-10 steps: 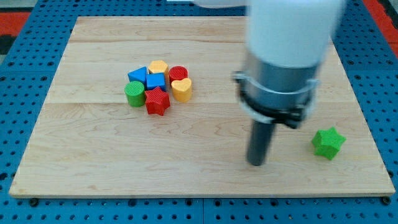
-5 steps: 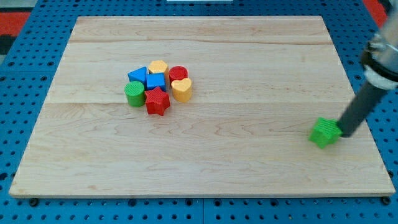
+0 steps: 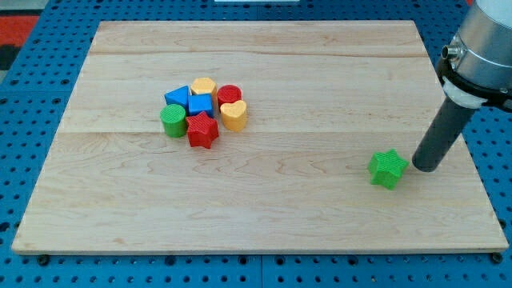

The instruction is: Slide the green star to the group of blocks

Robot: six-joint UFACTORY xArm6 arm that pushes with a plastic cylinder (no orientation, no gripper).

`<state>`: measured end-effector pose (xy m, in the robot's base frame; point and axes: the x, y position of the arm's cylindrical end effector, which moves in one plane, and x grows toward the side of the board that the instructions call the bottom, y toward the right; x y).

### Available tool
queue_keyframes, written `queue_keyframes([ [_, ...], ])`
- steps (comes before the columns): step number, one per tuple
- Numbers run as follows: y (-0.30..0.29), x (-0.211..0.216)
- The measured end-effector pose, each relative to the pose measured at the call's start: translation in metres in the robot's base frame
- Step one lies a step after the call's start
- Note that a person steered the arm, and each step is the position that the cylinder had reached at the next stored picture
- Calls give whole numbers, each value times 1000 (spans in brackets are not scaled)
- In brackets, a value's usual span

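Observation:
The green star lies on the wooden board at the view's lower right. My tip stands just to the star's right, a small gap away from it. The group of blocks sits left of centre: a blue triangle, a yellow block, a red cylinder, a blue block, a yellow heart, a green cylinder and a red star, packed close together.
The board rests on a blue pegboard surface. The arm's grey and white body fills the view's upper right corner, above the board's right edge.
My tip swung from the board's middle to the star's right side and pushed the green star leftward, toward the group. The group of blocks has not moved.

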<state>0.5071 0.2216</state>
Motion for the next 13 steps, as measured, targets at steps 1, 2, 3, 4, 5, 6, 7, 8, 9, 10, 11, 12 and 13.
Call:
queue_keyframes([
  [1,3,2],
  [2,2,9],
  [3,-13,10],
  [4,-50,10],
  [5,-86,10],
  [6,-89,19],
  [7,-106,19],
  [8,-131,19],
  [9,-154,19],
  [10,-186,19],
  [11,-214,15],
  [12,-223,0],
  [13,-223,-12],
])
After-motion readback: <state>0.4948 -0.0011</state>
